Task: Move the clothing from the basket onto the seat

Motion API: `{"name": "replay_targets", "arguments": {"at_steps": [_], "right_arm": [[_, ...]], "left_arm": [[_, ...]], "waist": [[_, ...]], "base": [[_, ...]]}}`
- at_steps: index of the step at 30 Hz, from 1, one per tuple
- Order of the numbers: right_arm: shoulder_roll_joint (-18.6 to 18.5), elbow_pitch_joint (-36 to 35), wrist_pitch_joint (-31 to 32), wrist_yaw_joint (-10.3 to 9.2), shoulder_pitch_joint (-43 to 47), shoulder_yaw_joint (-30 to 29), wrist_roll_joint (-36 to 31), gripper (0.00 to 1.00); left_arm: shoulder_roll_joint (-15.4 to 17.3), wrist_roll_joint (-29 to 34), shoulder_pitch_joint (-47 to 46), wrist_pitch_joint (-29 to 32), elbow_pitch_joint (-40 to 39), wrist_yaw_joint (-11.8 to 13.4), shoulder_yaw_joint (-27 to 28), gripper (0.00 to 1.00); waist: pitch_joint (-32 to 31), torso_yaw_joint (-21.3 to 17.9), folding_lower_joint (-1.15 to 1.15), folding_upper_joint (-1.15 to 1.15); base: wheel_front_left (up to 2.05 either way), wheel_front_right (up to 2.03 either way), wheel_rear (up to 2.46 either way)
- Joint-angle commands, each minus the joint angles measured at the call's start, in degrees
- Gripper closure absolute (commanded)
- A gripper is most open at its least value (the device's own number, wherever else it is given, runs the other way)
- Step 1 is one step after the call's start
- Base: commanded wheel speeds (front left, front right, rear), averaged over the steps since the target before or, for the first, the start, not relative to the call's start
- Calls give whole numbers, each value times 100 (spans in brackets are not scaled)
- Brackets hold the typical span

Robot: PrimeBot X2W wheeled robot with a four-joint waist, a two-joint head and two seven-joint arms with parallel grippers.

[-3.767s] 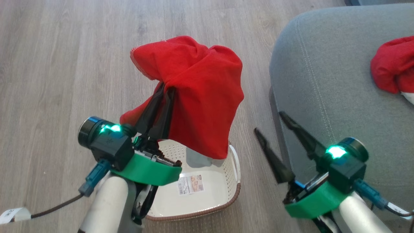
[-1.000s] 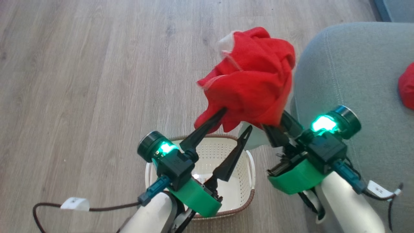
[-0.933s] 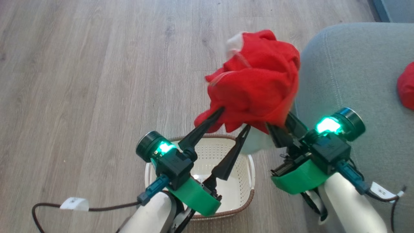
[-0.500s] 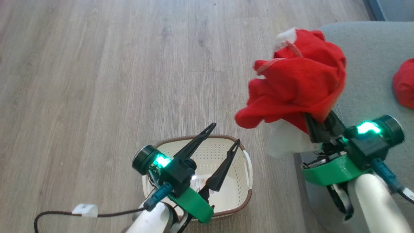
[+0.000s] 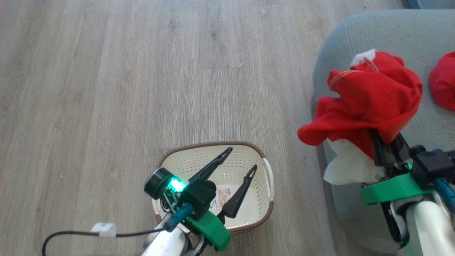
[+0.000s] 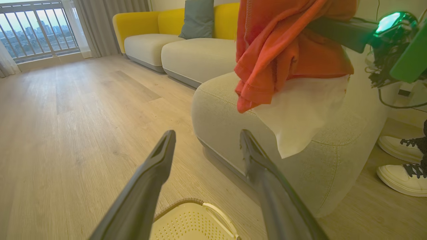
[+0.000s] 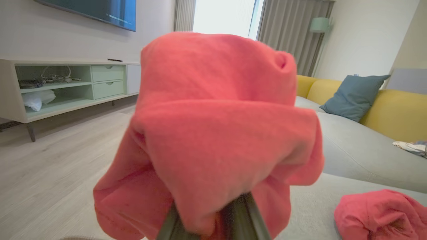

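Jaws wide and holding nothing, the left claw [image 5: 243, 157] hovers above the cream basket [image 5: 199, 145], bare but for a paper label [image 5: 221, 198]: nothing left to pick. Beyond, the right claw [image 5: 389, 147] is pinched tight on a red garment [image 5: 373, 99], held over the corner of the grey seat [image 5: 373, 32], likely for release. Farthest, the other red garment [image 5: 442, 85] already lies there.
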Motion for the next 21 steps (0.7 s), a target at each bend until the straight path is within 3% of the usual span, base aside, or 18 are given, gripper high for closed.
{"name": "replay_targets", "arguments": {"at_steps": [1,21], "right_arm": [[14,-163,-37,-1,-75,78,20,100],[100,285,-37,-1,-74,-85,157,100]], "left_arm": [[3,30,-83,12,-148,1,220,0],[3,16,-8,12,86,45,131,0]], "waist": [[2,-6,0,0],[40,-32,0,0]], "base": [[0,0,0],[0,0,0]]}}
